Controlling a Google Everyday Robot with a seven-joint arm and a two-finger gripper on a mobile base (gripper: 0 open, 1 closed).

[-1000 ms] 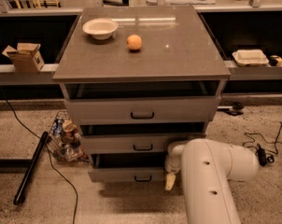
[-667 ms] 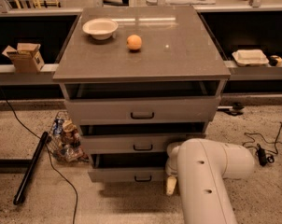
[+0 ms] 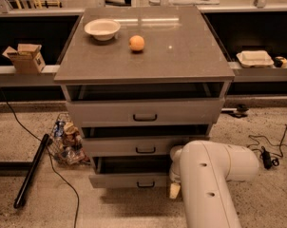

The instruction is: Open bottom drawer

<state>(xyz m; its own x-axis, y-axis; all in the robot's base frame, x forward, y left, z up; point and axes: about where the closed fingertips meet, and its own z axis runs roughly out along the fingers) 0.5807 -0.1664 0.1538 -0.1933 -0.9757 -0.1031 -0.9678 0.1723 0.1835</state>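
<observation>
On your far left a black pole (image 3: 29,170) lies on the floor, and a cardboard box (image 3: 25,57) sits on the ledge behind it. Just left of the cabinet, a heap of small packets (image 3: 65,139) rests on the floor. On the cabinet's grey surface (image 3: 181,56) you have a white bowl (image 3: 102,28) at the far left, with an orange (image 3: 137,43) just right of it, the two apart. Below come three grey fronts: the top drawer (image 3: 181,113), the middle drawer (image 3: 110,147) and, lowest and nearest the floor, the bottom drawer (image 3: 119,180), with a dark gap above its front and its small dark handle at the centre. Your end effector (image 3: 174,190) hangs low at the right end of that bottom front, right of the handle; you cannot tell how far open it is or whether it has hold of anything, since the white arm (image 3: 215,175) covers most of it. Further right, a white container (image 3: 254,57) sits on the ledge and cables (image 3: 267,153) trail across the floor
</observation>
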